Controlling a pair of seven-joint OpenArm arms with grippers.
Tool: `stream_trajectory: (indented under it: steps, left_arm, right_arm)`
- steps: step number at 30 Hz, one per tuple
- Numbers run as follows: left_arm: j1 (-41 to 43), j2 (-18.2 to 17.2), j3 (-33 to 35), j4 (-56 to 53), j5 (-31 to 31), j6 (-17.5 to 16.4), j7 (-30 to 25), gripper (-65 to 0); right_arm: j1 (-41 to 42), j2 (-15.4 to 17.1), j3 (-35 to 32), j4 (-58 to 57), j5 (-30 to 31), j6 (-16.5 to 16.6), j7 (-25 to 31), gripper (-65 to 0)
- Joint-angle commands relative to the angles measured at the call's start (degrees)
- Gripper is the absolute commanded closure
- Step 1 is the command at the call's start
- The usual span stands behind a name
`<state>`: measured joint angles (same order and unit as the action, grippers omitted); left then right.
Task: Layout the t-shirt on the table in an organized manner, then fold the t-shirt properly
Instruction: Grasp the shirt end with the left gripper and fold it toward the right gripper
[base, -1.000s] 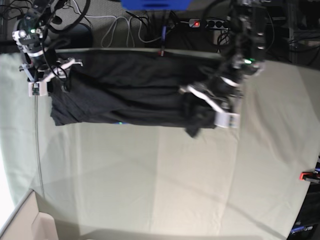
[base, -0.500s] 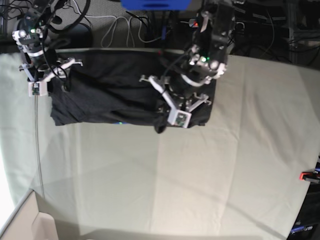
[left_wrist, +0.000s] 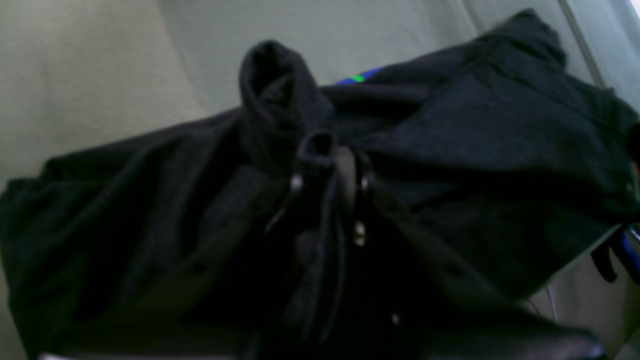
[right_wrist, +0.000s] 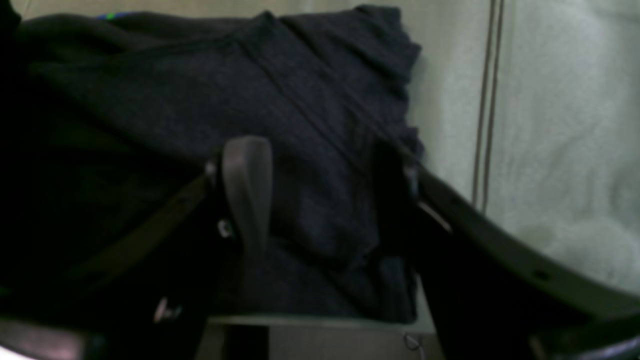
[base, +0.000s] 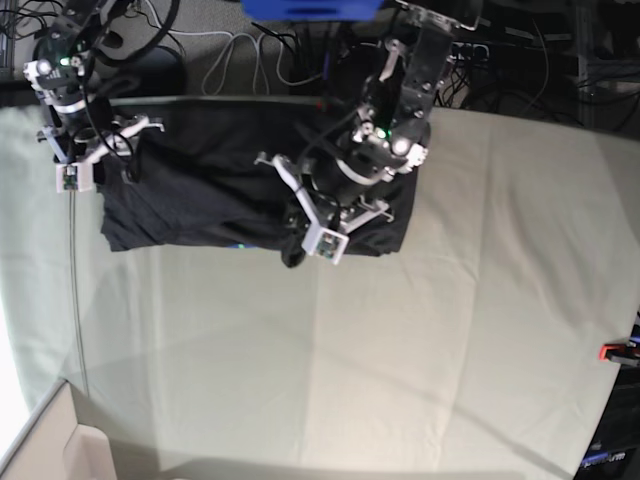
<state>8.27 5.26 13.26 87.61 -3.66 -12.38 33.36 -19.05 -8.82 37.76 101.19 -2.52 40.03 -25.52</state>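
Observation:
The black t-shirt lies along the far side of the table, its right part doubled over to the left. My left gripper is shut on a bunched fold of the shirt and holds it above the shirt's middle; the shut fingertips pinch the cloth. A bit of the rainbow graphic peeks out at the front edge. My right gripper is open over the shirt's left end, with shirt fabric between its fingers.
A thin cable runs down the table's left side, also in the right wrist view. A red clamp sits at the right edge. A cardboard box is at the front left. Cables and a power strip lie behind the table.
My left gripper has carried the shirt's right end leftward over the body, from the right side to the middle. The right arm has not moved.

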Motion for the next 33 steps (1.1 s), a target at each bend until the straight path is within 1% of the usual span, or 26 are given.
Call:
stream_trajectory:
  steps: [1, 2, 4, 6, 9, 11, 13, 18, 20, 23, 27, 30, 33]
  left_arm:
    - [-1.11, 1.03, 0.33, 0.96, -0.78, -0.32, -1.41, -0.1]
    - [-1.28, 1.12, 0.15, 0.96, -0.78, -0.32, -1.32, -0.3]
    - [-1.37, 1.29, 0.15, 0.96, -0.78, -0.32, -1.23, -3.6]
    - [-1.37, 1.29, 0.15, 0.96, -0.78, -0.32, -1.23, -11.4]
    - [-1.46, 1.91, 0.24, 0.96, -0.87, -0.32, -1.32, -22.7]
    - [-1.46, 2.17, 0.24, 0.96, -0.87, -0.32, -1.32, -27.2]
    - [-1.20, 2.17, 0.24, 1.75, -0.87, -0.41, -1.32, -30.2]
    - [1.35, 1.73, -0.38, 9.49, -0.95, -0.67, -1.32, -31.1]
    - [1.97, 0.77, -2.40, 12.39, -0.87, -0.50, -1.32, -31.1]
    - [2.06, -0.20, -6.18, 12.30, -0.87, -0.41, -1.23, -31.1]
    - [1.79, -0.47, -10.93, 6.94, -0.87, -0.59, -0.88, -31.1]
    - [1.79, -0.47, -10.40, 2.89, -0.87, -0.94, -0.88, -31.1]
    - [1.79, -1.08, -4.51, -0.18, -0.34, -0.94, -0.88, -31.1]
  right_arm:
    - [0.02, 0.34, 0.09, 0.92, 0.99, -0.03, 1.30, -33.1]
    - [0.02, 0.34, 0.09, 0.92, 0.99, -0.03, 1.30, -33.1]
    - [0.02, 0.34, 0.09, 0.92, 0.99, -0.03, 1.30, -33.1]
    - [0.02, 0.95, 0.09, 0.92, 0.99, -0.03, 1.30, -33.1]
    - [0.02, 1.04, 0.09, 0.92, 0.99, -0.03, 1.30, -33.1]
    - [0.02, 1.13, 0.09, 0.92, 0.99, -0.03, 1.30, -33.1]
    - [0.02, 1.13, 0.09, 0.92, 0.99, -0.03, 1.30, -33.1]
    - [0.02, 1.13, 0.09, 0.92, 0.99, -0.03, 1.30, -33.1]
    - [0.02, 1.13, 0.09, 0.92, 0.99, -0.03, 1.30, -33.1]
    - [0.19, 1.13, -0.26, 0.92, 0.99, -0.03, 1.30, -33.1]
    - [0.37, 1.04, -0.26, 0.92, 0.99, -0.03, 1.30, -33.1]
    - [0.45, 0.95, -0.26, 0.92, 0.99, -0.03, 1.30, -33.1]
    - [0.54, 0.95, -0.26, 0.92, 0.99, -0.03, 1.30, -33.1]
